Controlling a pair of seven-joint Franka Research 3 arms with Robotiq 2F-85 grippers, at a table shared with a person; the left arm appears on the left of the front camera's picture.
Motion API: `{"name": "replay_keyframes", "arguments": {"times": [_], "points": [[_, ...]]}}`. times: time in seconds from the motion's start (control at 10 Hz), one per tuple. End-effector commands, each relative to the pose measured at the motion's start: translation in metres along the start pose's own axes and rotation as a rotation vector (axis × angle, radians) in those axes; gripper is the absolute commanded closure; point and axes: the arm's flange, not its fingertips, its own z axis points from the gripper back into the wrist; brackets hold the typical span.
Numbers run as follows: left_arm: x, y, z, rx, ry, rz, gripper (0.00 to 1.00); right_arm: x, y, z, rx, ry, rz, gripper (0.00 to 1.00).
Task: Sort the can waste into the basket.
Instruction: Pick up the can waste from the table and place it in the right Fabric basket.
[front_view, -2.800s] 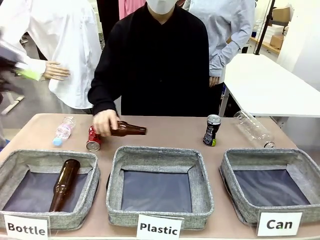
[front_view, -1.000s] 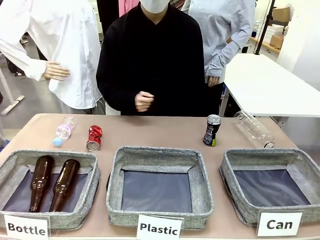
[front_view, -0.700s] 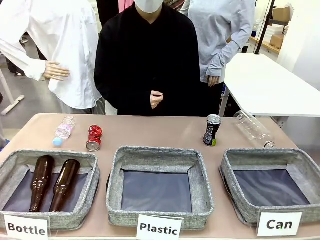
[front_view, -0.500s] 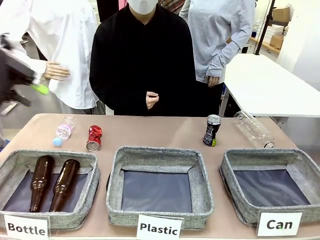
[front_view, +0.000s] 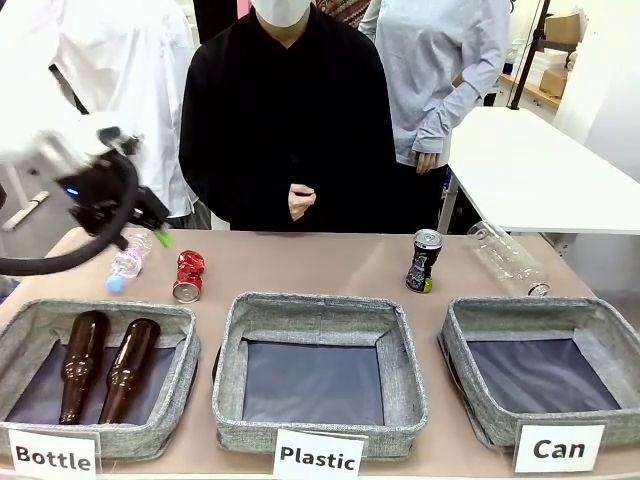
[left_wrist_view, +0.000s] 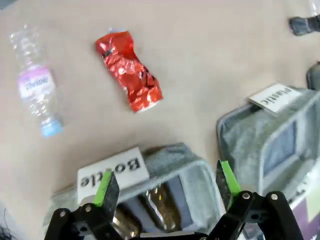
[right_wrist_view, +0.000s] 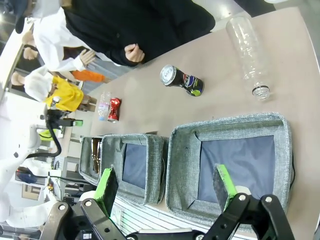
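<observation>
The crushed red can (front_view: 188, 276) lies on its side at the back left of the table, also seen in the left wrist view (left_wrist_view: 129, 70). A slim black can (front_view: 424, 261) stands upright at the back right (right_wrist_view: 181, 80). The grey basket (front_view: 530, 308) labelled "Can" sits at the front right with nothing in it (right_wrist_view: 235, 121). My left gripper (front_view: 150, 228) hovers open just left of and above the red can, and its own view (left_wrist_view: 165, 182) shows nothing between the fingers. My right gripper (right_wrist_view: 165, 182) is open, high above the Can basket.
A small plastic bottle (front_view: 127, 260) lies left of the red can. A large clear bottle (front_view: 507, 257) lies at the back right. The Bottle bin (front_view: 100, 310) holds two brown bottles. The Plastic bin (front_view: 320, 305) sits in the middle. A person stands at the far side.
My left arm has swung in from the left and down toward the back-left corner. Before that, the person put a second brown bottle into the Bottle bin and drew the hand back.
</observation>
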Motion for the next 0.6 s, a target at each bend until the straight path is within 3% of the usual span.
{"name": "replay_keyframes", "arguments": {"times": [0.0, 0.1, 0.3, 0.4, 0.5], "points": [[0.004, -0.002, 0.035, -0.14, 0.035, 0.025, 0.0, 0.001, -0.002, 0.001, 0.025, -0.011, 0.023, 0.0], [0.0, 0.0, 0.0, 0.0, 0.0, 0.0, 0.0, 0.001, -0.002, 0.001, 0.025, -0.011, 0.023, 0.0], [0.006, -0.012, -0.003, -0.025, 0.014, 0.0, 0.0, 0.001, -0.002, 0.001, 0.025, -0.011, 0.023, 0.0], [-0.007, -0.017, 0.002, 0.011, -0.075, -0.002, 0.0, 0.001, -0.002, 0.001, 0.025, -0.011, 0.023, 0.0], [0.005, -0.019, -0.01, 0.037, -0.085, 0.031, 0.0, 0.001, -0.002, 0.001, 0.025, -0.011, 0.023, 0.0]]}}
